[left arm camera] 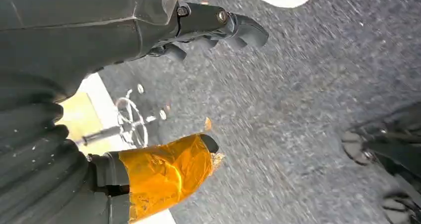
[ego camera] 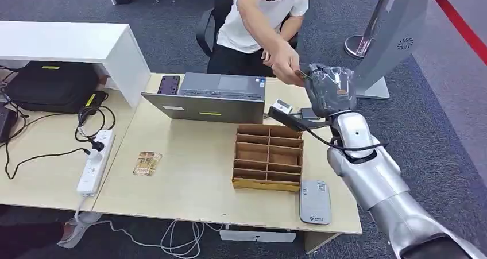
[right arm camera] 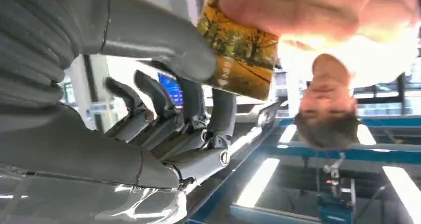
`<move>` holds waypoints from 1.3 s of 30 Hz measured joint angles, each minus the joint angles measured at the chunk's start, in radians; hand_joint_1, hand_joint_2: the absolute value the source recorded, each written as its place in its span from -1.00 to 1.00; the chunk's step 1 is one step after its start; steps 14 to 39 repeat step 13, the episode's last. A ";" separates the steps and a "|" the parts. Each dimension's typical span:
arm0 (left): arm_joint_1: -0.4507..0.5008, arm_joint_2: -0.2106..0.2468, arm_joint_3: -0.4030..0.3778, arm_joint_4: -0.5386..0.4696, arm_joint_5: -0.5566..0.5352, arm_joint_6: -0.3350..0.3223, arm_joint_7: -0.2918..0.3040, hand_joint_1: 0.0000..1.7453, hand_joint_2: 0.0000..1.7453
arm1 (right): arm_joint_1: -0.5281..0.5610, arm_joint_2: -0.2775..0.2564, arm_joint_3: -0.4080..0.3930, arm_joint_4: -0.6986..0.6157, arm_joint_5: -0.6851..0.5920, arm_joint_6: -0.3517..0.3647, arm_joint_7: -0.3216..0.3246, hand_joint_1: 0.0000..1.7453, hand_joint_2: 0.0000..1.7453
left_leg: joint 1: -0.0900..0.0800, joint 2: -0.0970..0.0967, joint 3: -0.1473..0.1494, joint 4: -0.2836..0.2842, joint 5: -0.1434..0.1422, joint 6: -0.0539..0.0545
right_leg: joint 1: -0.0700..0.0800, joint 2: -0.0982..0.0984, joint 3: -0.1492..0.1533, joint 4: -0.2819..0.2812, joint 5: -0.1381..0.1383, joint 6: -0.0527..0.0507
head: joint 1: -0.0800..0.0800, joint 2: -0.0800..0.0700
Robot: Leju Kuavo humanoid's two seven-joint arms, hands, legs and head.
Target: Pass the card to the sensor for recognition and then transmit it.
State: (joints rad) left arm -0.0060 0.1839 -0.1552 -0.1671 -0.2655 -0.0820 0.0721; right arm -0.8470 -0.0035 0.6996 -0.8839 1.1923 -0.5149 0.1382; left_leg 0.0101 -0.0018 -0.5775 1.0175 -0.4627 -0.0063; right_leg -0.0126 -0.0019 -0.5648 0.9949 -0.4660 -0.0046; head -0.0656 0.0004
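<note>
The right hand (ego camera: 328, 88) is raised over the far right of the desk (ego camera: 195, 178), pinching the card (right arm camera: 240, 60) between its thumb and fingers, while a person's hand (ego camera: 285, 65) grips the card's other edge. This looks like the handover, the final step. To do it well, the robot should keep the arm steady and loosen its pinch only once the person clearly bears the card, then draw back without dragging it. The grey sensor (ego camera: 314, 201) lies on the near right of the desk. The left hand (left arm camera: 164, 85) hangs over the floor, fingers apart, holding nothing.
</note>
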 joint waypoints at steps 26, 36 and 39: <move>0.000 0.006 -0.011 0.000 0.004 -0.005 0.000 -1.00 1.00 | 0.043 0.036 -0.051 -0.076 -0.608 0.119 -0.220 -1.00 1.00 | 0.000 0.000 0.000 0.000 0.000 0.000 | 0.000 0.000 -0.001 0.000 0.000 0.000 | 0.000 0.000; 0.000 0.006 -0.011 0.000 0.004 -0.005 0.000 -1.00 1.00 | 0.043 0.036 -0.051 -0.076 -0.608 0.119 -0.220 -1.00 1.00 | 0.000 0.000 0.000 0.000 0.000 0.000 | 0.000 0.000 -0.001 0.000 0.000 0.000 | 0.000 0.000; 0.000 0.006 -0.011 0.000 0.004 -0.005 0.000 -1.00 1.00 | 0.043 0.036 -0.051 -0.076 -0.608 0.119 -0.220 -1.00 1.00 | 0.000 0.000 0.000 0.000 0.000 0.000 | 0.000 0.000 -0.001 0.000 0.000 0.000 | 0.000 0.000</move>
